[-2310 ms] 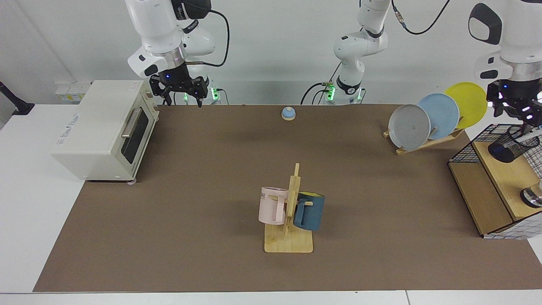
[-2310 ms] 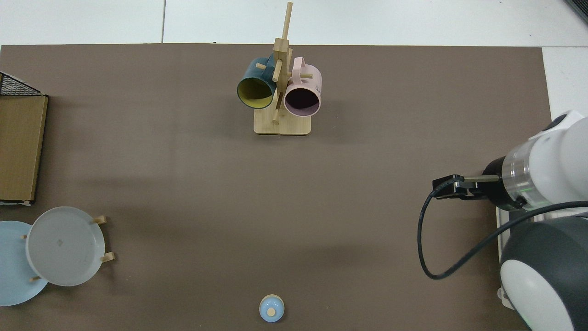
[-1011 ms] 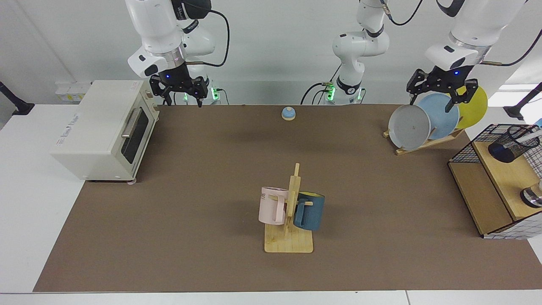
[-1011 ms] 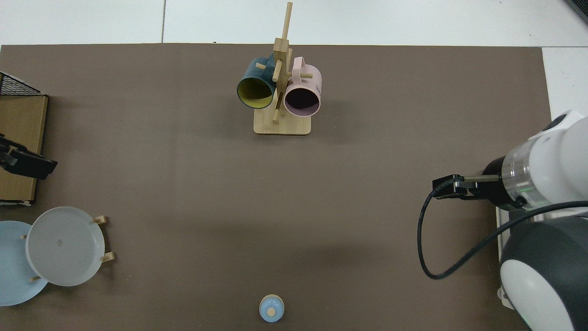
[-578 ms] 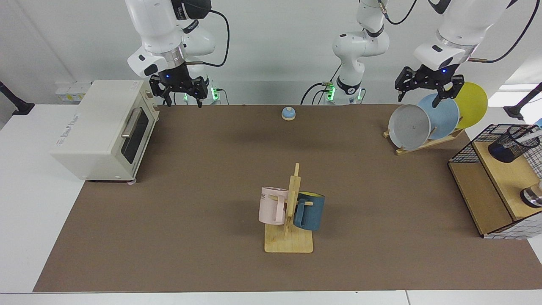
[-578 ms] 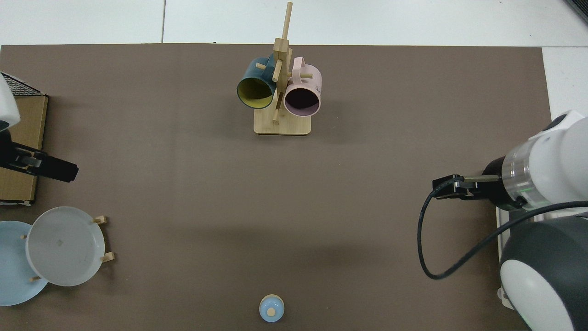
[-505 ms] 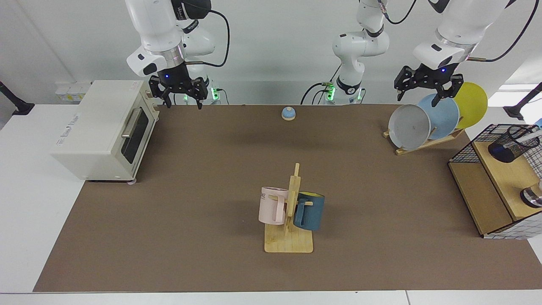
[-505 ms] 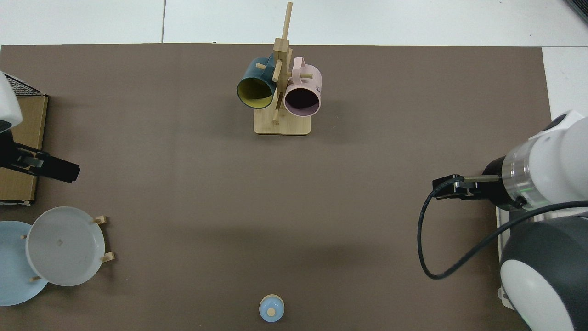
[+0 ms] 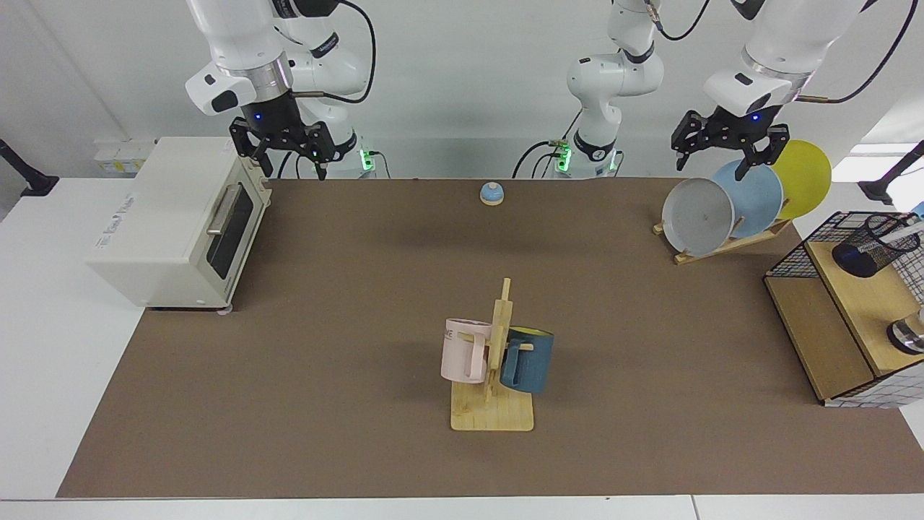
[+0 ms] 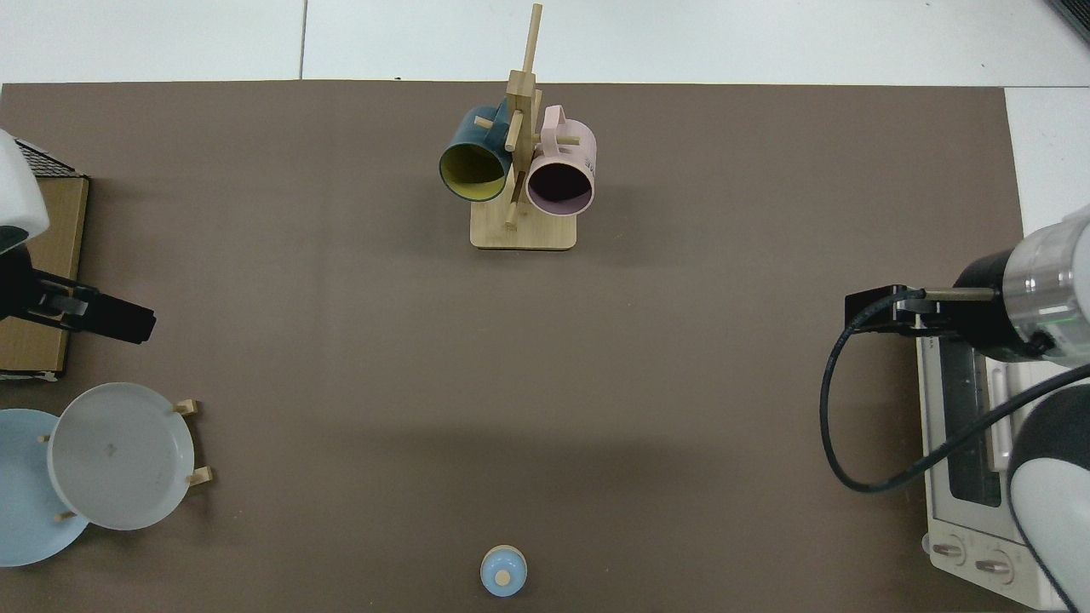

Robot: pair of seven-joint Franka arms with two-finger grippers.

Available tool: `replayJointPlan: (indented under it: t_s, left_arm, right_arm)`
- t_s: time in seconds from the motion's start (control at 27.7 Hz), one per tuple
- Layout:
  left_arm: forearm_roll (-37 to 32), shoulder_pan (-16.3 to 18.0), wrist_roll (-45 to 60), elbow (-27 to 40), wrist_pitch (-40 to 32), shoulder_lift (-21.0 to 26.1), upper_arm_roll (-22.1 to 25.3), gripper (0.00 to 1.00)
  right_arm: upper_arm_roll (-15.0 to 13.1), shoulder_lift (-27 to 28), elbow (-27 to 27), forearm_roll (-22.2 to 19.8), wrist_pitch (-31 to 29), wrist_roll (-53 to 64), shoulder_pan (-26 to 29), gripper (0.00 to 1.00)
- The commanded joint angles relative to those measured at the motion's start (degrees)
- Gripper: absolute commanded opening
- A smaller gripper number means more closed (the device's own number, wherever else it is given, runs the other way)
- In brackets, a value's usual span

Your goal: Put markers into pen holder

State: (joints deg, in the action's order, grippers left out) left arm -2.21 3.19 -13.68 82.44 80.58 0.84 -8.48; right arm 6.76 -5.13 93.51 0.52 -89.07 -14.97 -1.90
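The black mesh pen holder stands on the wooden shelf at the far right of the facing view. A white marker leans inside it, with its end sticking out over the rim to the right. My left gripper hangs open and empty above the plate rack, well to the left of the holder. My right gripper hangs open and empty over the back corner of the toaster oven. The holder and marker lie outside the top view. There the left arm's black wrist part shows at the left edge and the right arm's at the right.
A white toaster oven sits at the left. A blue bell is at the back middle. A wooden mug tree with a pink and a blue mug stands in front. Three plates lean in a rack beside the wire-grid shelf.
My left gripper has left the marker in the pen holder, risen and swung to above the plate rack. In the last half second my right gripper has shifted up and towards the toaster oven.
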Motion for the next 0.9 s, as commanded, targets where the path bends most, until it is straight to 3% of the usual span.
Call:
replayJointPlan:
  t_s: [0.0,0.61,0.87]
  left_arm:
    - [0.9,-0.6,0.8,-1.0,-1.1,0.0,0.6,1.00]
    - [0.9,-0.7,0.8,-1.0,-1.1,0.0,0.6,1.00]
    - [0.9,-0.7,0.8,-1.0,-1.3,-0.1,0.6,1.00]
  right_arm:
    - [0.4,7.3,-10.5,-0.3,5.3,1.5,0.2,1.00]
    - [0.4,6.9,-8.9,0.4,3.6,0.9,0.3,1.00]
    - [0.4,2.1,-2.5,0.4,0.7,0.9,0.2,1.00]
